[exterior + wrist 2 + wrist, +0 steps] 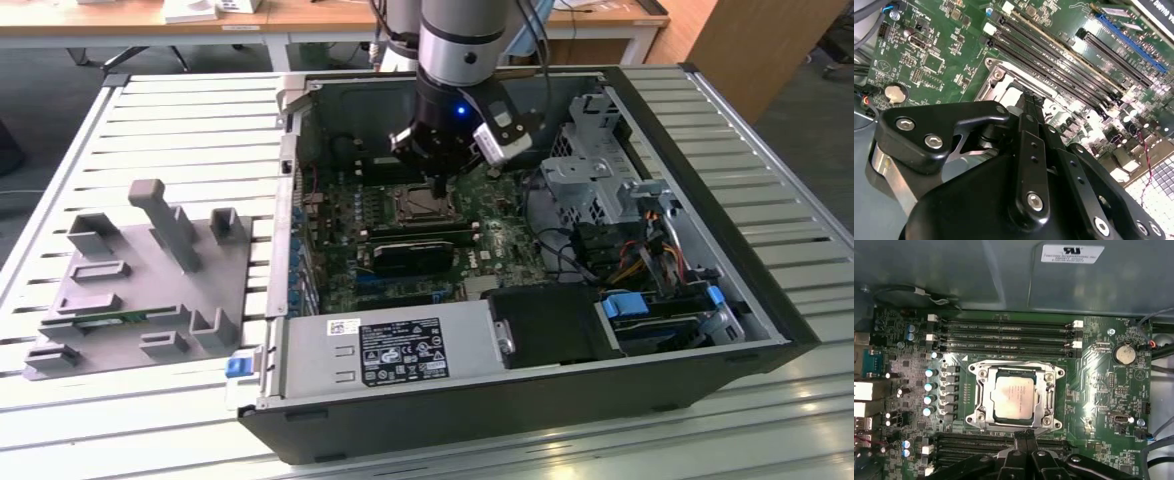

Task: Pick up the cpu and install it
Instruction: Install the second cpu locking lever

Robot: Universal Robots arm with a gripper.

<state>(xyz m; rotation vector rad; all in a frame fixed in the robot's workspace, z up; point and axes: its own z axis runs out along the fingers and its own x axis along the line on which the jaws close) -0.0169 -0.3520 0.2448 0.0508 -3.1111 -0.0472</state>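
Note:
The cpu (pixel 1013 397) is a square chip with a shiny metal top. It lies flat in the metal-framed socket (pixel 979 410) on the green motherboard (pixel 501 235) inside the open computer case. In the exterior view the cpu (pixel 424 205) is just under the arm's tip. My gripper (pixel 1024 436) hangs a little above the socket's edge, beside the chip, with its two black fingers pressed together and nothing between them. In the second wrist view the fingertips (pixel 1030 102) point down at the socket frame (pixel 996 75), and the gripper body hides most of the chip.
Memory slots (pixel 1004 332) run along both sides of the socket. The case holds a power supply (pixel 387 350), a black box (pixel 547 325), a drive cage (pixel 601 170) and loose cables (pixel 641 250). A grey fixture (pixel 134 270) stands on the slatted table at the exterior view's left.

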